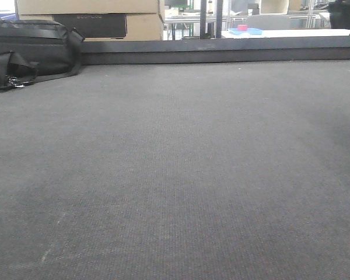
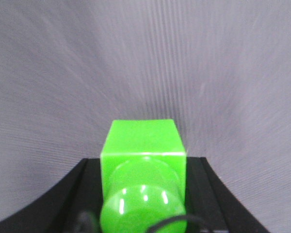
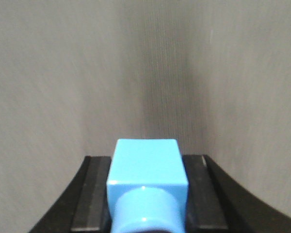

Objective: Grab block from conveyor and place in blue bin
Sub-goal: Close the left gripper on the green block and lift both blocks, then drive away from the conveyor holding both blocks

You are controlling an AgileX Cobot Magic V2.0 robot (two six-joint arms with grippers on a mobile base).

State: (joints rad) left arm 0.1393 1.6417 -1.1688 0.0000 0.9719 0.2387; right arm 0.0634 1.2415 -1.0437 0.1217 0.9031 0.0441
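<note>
In the left wrist view my left gripper (image 2: 143, 167) is shut on a bright green block (image 2: 143, 141) with a round stud facing the camera. Its black fingers (image 2: 85, 187) press both sides of the block above the conveyor (image 2: 145, 58), whose weave looks streaked. In the right wrist view my right gripper (image 3: 146, 170) is shut on a light blue block (image 3: 146, 162) between black fingers (image 3: 93, 191), above the grey belt (image 3: 63, 73). The front view shows the wide dark grey conveyor (image 1: 175, 169) and its raised black rail (image 1: 221, 52). No gripper or block shows on the belt there. No blue bin is clearly in view.
A black bag (image 1: 29, 49) lies at the belt's far left by the rail. Cardboard boxes (image 1: 105, 17) stand behind it. Far back right, a white table carries a flat blue object (image 1: 248, 31) with a small red item (image 1: 242, 27) on it.
</note>
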